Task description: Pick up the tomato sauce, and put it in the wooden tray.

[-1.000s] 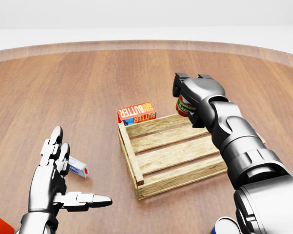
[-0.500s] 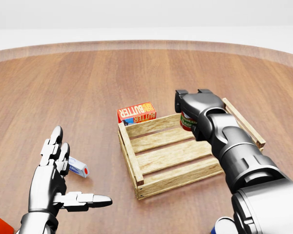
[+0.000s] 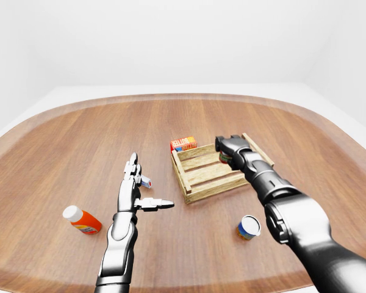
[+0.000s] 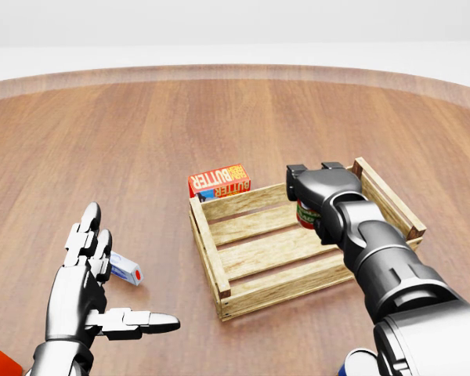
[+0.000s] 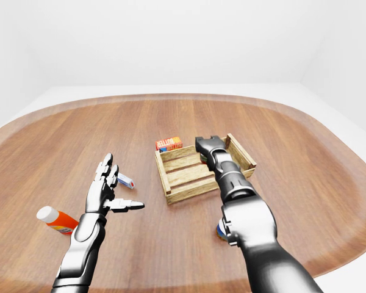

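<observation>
Item: tomato sauce [image 4: 305,214], a small can with a red and green label, upright so far as shows. Location: in the right hand [image 4: 319,196], over the top-right part of the wooden tray [image 4: 211,249] in the head view, still held in the air above the tray floor; the hand covers most of it.

Holder: the right hand, fingers wrapped round the can's side wall from above and clamped on it. Only a strip of label shows below the knuckles.

Handling, by judgement: a rigid metal cylinder, fairly heavy for its bulk, not fragile, with a smooth wall that could slip under a loose hold. Best taken round the mid-height of the wall, fingers opposed across the width, as it is held here. It should stand steady on its flat end if set down square; a tilted release may let it roll across the slats.

Other hand: the left hand [image 4: 86,282], fingers spread apart and holding nothing, hovers above the surface [image 4: 102,133] at lower left.

Also present: butter box [image 4: 218,181] just beyond the tray's top-left corner; a small white tube [image 4: 126,269] beside the left hand; an orange bottle [image 3: 82,220] and a blue-banded cup [image 3: 248,227] nearer the robot.
</observation>
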You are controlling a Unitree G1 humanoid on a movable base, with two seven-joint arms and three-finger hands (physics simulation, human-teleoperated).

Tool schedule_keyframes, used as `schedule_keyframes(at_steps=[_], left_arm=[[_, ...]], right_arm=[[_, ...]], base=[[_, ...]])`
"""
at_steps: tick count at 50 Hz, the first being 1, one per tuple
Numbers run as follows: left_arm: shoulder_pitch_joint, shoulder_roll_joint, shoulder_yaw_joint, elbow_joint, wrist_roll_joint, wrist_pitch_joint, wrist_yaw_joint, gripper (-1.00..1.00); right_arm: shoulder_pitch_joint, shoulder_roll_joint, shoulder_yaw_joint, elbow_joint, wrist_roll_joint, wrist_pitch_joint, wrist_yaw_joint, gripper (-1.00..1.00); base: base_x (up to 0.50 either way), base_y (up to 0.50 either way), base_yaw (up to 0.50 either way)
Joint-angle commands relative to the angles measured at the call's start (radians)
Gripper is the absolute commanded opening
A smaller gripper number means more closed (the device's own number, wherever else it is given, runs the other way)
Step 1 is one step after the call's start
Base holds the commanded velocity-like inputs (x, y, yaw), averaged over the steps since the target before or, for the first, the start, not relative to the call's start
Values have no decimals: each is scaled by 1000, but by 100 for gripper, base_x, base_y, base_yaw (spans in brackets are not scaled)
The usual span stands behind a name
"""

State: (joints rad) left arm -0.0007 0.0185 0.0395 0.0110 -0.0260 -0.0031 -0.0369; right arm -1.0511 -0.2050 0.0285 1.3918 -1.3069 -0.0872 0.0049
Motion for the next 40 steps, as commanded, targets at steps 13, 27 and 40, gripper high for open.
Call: schedule_keyframes(at_steps=[13, 27, 40], left_arm=[[-5, 1, 2, -2, -6, 7, -1, 100], [-7, 1, 3, 3, -6, 4, -1, 100], [-8, 2, 4, 5, -7, 1, -1, 100]], right_arm=[[18, 7, -21, -8, 104, 0, 163, -100], [30, 4, -17, -7, 106, 0, 139, -100], [32, 4, -15, -7, 101, 0, 113, -100]], base=[[0, 0, 0], [0, 0, 0], [0, 0, 0]])
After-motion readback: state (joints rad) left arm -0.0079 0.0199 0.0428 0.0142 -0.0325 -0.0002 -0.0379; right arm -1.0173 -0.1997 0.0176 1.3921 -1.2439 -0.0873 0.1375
